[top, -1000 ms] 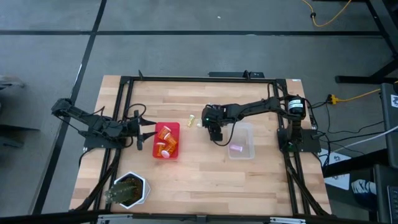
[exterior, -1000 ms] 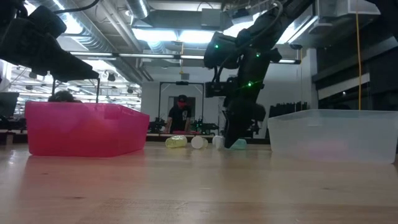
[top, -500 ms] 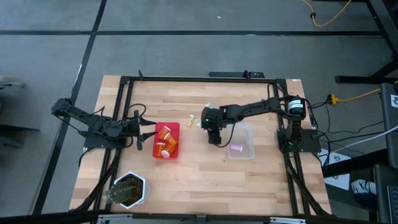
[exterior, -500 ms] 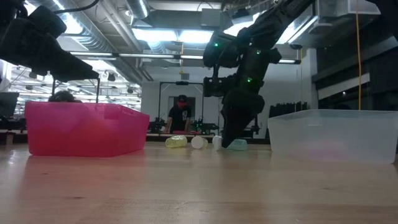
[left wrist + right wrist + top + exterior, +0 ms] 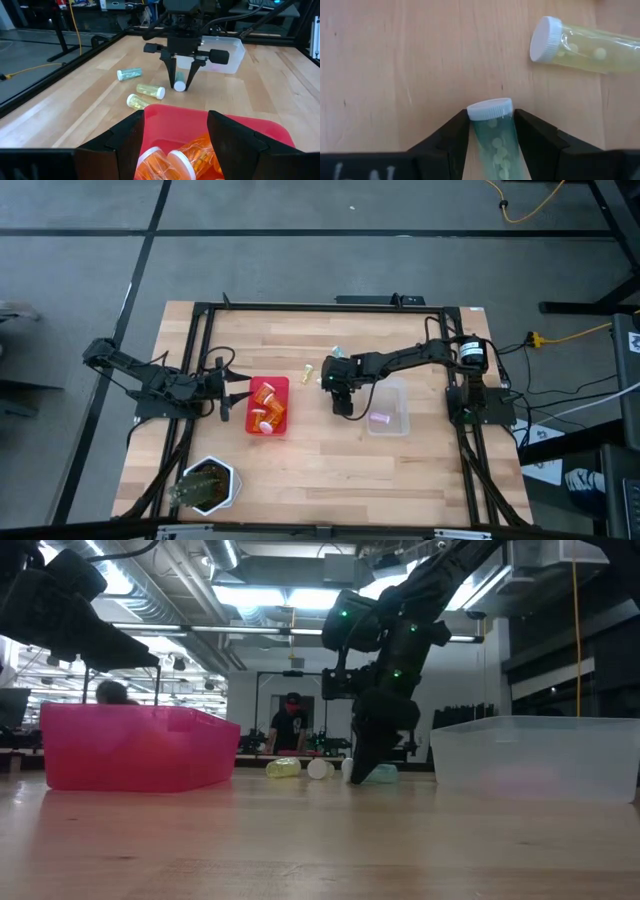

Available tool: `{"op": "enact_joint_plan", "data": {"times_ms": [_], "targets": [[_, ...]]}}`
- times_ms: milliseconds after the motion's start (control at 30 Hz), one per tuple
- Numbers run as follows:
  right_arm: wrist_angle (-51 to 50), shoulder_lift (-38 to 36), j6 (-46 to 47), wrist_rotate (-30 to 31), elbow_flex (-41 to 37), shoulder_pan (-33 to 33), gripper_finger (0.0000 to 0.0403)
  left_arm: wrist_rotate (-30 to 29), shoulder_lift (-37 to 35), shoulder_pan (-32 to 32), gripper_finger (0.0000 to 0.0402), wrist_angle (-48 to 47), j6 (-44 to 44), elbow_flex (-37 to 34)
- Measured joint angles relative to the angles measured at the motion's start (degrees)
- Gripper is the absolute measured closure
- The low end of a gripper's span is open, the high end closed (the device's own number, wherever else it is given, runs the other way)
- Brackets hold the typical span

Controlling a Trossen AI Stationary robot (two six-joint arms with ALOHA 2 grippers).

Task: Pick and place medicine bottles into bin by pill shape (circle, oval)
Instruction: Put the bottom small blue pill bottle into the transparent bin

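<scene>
Now a teal vial lies between the right gripper's part-open fingers, not yet gripped, on the wood between the two bins.

Its long axis is seen to run back along the fingers, white cap pointing outward and just past the fingertips, with the fingers on either side of the body, not yet closed on it. The clear bin lies just beside this gripper on the right arm's own side, the red bin farther off by the left gripper, whose jaws are spread above the orange vials. Yellow-green vials and another teal vial lie on the table nearby.
</scene>
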Motion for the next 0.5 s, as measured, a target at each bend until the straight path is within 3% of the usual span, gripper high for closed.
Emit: {"op": "enact_joint_plan", "data": {"times_ms": [500], "targets": [[1.25,-0.52,15.87,2.17,-0.15,0.3,0.0299,0.0,0.01,0.0,0.019,-0.02,0.0,0.02]]}}
